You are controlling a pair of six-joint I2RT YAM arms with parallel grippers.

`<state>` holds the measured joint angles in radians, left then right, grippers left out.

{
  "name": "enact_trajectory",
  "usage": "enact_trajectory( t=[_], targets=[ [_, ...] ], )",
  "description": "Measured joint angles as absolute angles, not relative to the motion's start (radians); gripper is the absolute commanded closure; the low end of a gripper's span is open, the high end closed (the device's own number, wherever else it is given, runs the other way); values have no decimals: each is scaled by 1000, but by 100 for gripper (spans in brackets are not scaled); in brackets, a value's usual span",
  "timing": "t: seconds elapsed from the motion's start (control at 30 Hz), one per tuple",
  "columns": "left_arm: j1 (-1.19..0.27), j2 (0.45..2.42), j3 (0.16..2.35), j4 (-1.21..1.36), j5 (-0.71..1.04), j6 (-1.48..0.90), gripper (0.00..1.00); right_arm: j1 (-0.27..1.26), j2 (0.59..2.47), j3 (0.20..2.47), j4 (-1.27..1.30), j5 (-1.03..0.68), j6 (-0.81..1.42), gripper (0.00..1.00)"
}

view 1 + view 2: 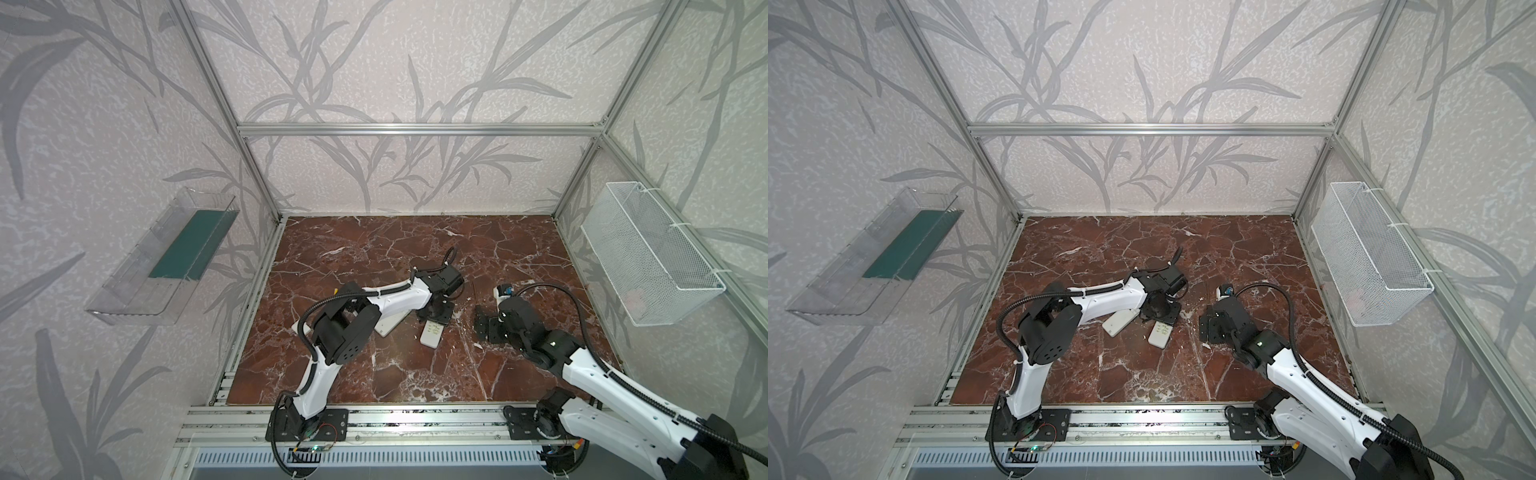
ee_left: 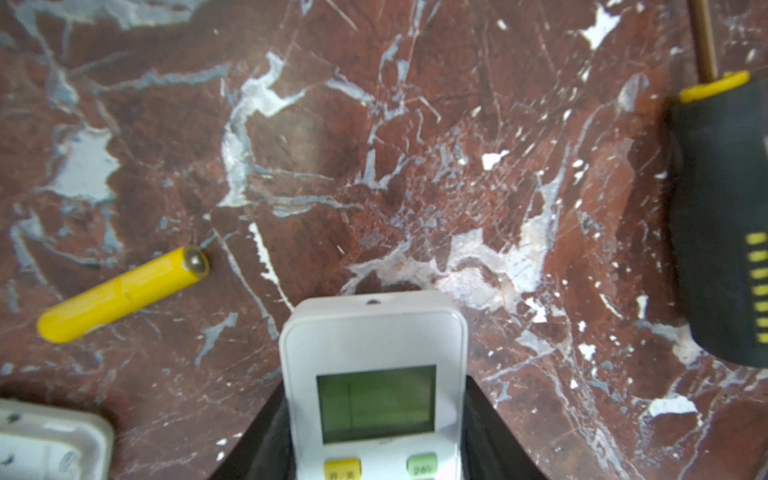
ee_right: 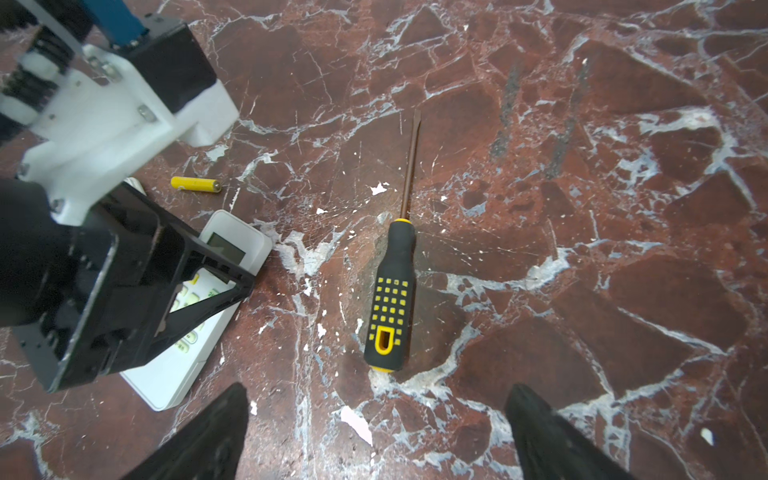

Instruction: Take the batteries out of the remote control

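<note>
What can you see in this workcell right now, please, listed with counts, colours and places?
remote control: one, white with a greenish display, face up on the tabletop, between the left gripper's jaws
battery: one visible, yellow, loose on the tabletop near the remote control's display end
white casing: one, white, on the tabletop, partly under the left arm; possibly another remote
screwdriver: one, black-and-yellow handle, lying on the tabletop ahead of the right gripper
tabletop: one, red-brown marble pattern
clear bin: one, transparent, on the left wall, holding a green panel
wire basket: one, white, on the right wall
left gripper: one, black, closed on the remote control
right gripper: one, black, open above the tabletop
</note>
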<state>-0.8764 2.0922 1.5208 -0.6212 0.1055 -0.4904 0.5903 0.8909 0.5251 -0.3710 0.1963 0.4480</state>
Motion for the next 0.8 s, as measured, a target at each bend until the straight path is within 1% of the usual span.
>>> enact_trajectory(
  t=[0.23,0.43,0.6,0.8],
  targets=[
    [-875,2033,1473,-566,142,-491,81,590,855,493,-293,94,419,6],
    [-845,1915,1412,-482,193,-512,82,590,852,464,-220,-5,409,9],
    [-809,1851,1390,-417,222,-547,84,590,880,432,-134,-82,418,12],
    [-791,1819,1366,-346,234,-597,84,590,935,416,1,-157,461,16]
  ],
)
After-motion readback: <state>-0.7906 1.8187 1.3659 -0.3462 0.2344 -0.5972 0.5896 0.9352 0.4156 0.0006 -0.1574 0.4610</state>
